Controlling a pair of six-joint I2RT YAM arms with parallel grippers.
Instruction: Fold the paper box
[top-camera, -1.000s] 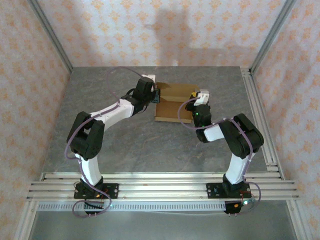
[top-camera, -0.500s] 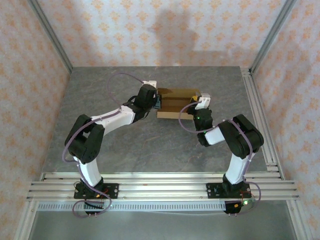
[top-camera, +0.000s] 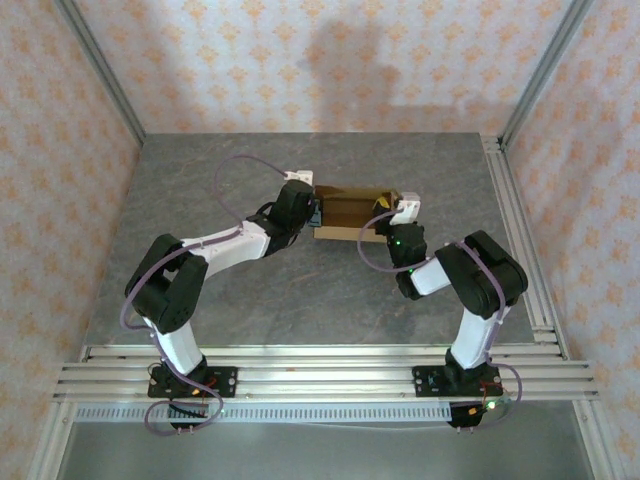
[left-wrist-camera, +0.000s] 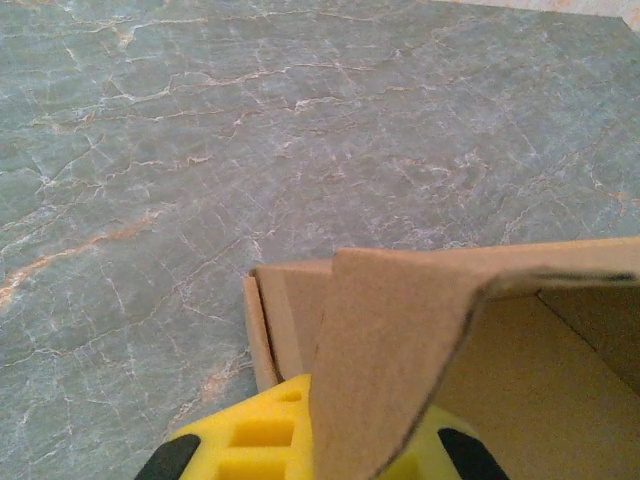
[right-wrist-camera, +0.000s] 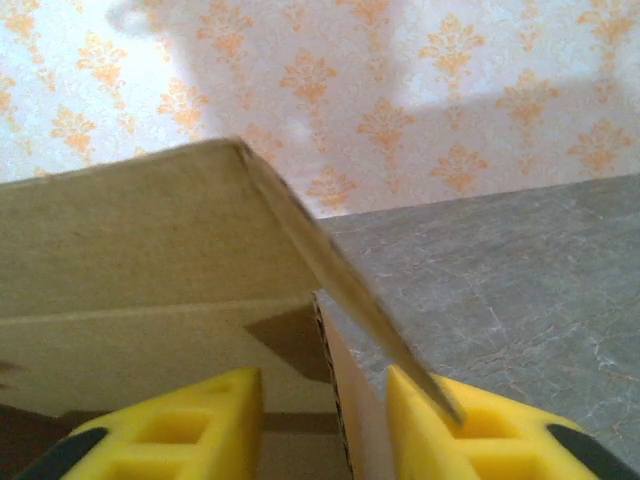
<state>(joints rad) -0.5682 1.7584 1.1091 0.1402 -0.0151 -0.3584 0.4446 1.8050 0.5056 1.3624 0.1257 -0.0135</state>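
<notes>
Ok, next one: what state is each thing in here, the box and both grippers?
paper box: partly folded, walls raised, top not closed, resting on the table.
left gripper: shut on a flap of the paper box.
right gripper: open, one finger on either side of a box wall.

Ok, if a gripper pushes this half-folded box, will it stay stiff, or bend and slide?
Probably stiff in its panels but hinging easily at creases: the box flap bends sharply beside the left gripper. Likely light, since the walls are thin cardboard. A push may slide it, as the table looks smooth.
</notes>
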